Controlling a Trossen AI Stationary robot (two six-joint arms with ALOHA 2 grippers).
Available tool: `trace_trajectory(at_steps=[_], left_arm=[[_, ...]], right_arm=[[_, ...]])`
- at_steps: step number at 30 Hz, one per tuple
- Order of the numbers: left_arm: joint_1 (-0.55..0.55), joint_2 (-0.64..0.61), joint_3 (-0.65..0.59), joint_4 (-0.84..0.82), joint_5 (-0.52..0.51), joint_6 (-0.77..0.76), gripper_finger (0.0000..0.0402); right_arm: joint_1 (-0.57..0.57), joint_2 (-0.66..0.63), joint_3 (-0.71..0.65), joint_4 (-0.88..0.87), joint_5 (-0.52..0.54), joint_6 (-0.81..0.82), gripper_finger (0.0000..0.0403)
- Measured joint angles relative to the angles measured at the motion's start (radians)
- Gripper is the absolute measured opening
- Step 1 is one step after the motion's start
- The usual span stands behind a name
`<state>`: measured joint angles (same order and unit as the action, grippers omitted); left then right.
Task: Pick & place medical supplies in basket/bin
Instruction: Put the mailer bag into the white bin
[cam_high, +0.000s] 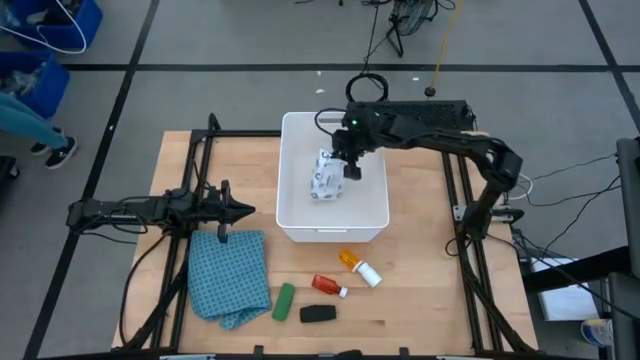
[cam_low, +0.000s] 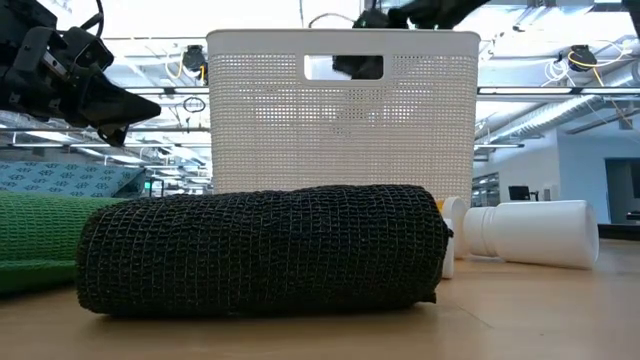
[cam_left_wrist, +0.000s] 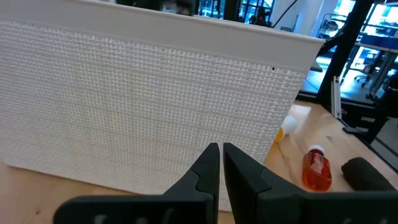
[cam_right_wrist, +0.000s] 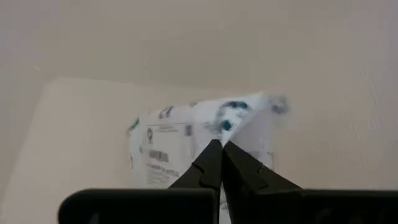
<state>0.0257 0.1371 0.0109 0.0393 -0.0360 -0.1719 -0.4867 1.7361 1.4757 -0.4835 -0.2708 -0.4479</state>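
The white tub (cam_high: 296, 205) stands mid-table. My right gripper (cam_high: 351, 168) reaches down into it, shut on the flat white printed packet (cam_high: 324, 180), which also shows in the right wrist view (cam_right_wrist: 168, 146). My left gripper (cam_high: 243, 210) waits shut, left of the tub above the table. Near the table's front edge lie the green piece (cam_high: 284, 301), the black piece (cam_high: 318, 314), the red-and-white tube (cam_high: 328, 286) and the orange bottle with a white cap (cam_high: 358, 267), each on its side. My right gripper pinches the packet between its two fingers at an upturned edge (cam_right_wrist: 249, 134), coming from above and pointing down. The packet hangs tilted below the fingers inside the tub. Whether its lower end rests on the tub floor (cam_right_wrist: 74, 124) cannot be told.
A blue checked cloth (cam_high: 230, 275) lies spread fairly flat at the front left, below my left gripper. Black frame rails run along the table's left (cam_high: 195, 170) and right (cam_high: 455, 190) sides. Bare wood shows right of the tub (cam_high: 420, 230).
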Motion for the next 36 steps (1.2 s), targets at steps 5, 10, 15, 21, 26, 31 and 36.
trace_trajectory(at_steps=[5,10,15,21,26,31,36], left_arm=[[0.000,0.000,0.000,0.001,0.000,0.000,0.0024],[0.000,0.000,0.000,0.000,0.000,0.004,0.0024],[0.000,0.000,0.000,-0.005,0.000,0.008,0.0024],[0.000,0.000,0.001,-0.009,0.000,0.011,0.0024],[0.000,0.000,0.001,-0.011,0.001,0.011,0.0024],[0.000,0.000,0.001,-0.012,0.002,0.011,0.0024],[0.000,0.000,0.001,-0.012,0.002,0.011,0.0024]], right_arm=[[-0.033,0.077,0.000,-0.006,-0.050,0.003,0.0000],[-0.040,0.136,-0.001,-0.032,-0.045,-0.062,0.0000],[-0.008,0.169,-0.001,-0.029,0.071,-0.178,0.0000],[0.035,0.200,-0.001,-0.007,0.223,-0.345,0.0000],[0.047,0.242,-0.001,0.000,0.173,-0.383,0.0000],[0.047,0.269,-0.010,0.023,0.142,-0.379,0.0000],[0.047,0.270,-0.014,0.024,0.144,-0.351,0.0000]])
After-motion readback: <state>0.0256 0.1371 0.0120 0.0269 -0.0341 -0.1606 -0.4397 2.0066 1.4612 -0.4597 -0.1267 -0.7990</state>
